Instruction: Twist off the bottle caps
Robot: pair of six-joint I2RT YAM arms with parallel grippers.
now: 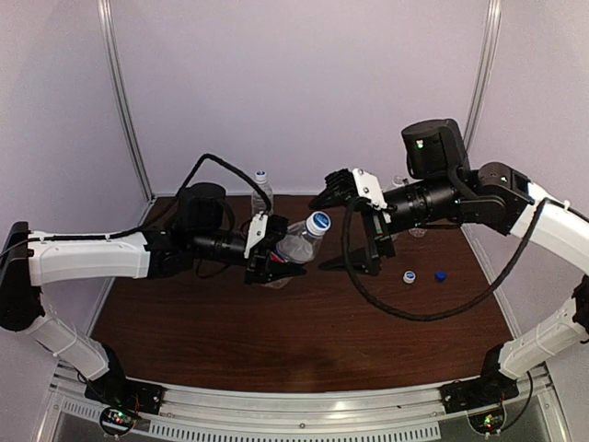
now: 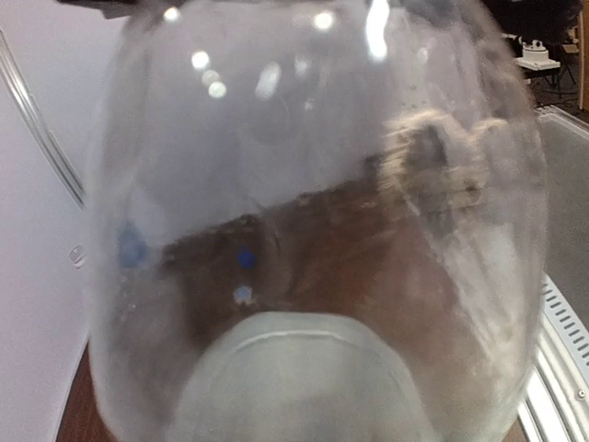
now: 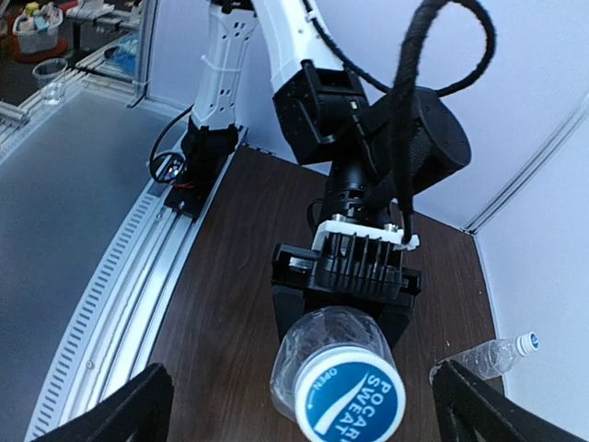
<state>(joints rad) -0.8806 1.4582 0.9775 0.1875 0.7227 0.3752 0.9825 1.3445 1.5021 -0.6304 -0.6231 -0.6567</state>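
Top external view: a white cap (image 1: 409, 275) and a blue cap (image 1: 441, 274) lie loose on the table (image 1: 230, 331), right of centre, so about half looks done. Your left pincer (image 1: 276, 267) pinches a capped bottle (image 1: 296, 244); your right pincer (image 3: 299, 382) is spread wide.

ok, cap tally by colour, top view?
White with blue centre: 3 (held-bottle cap, rear-bottle cap, loose white cap)
Dark blue: 1 (loose dark blue cap)
Total: 4
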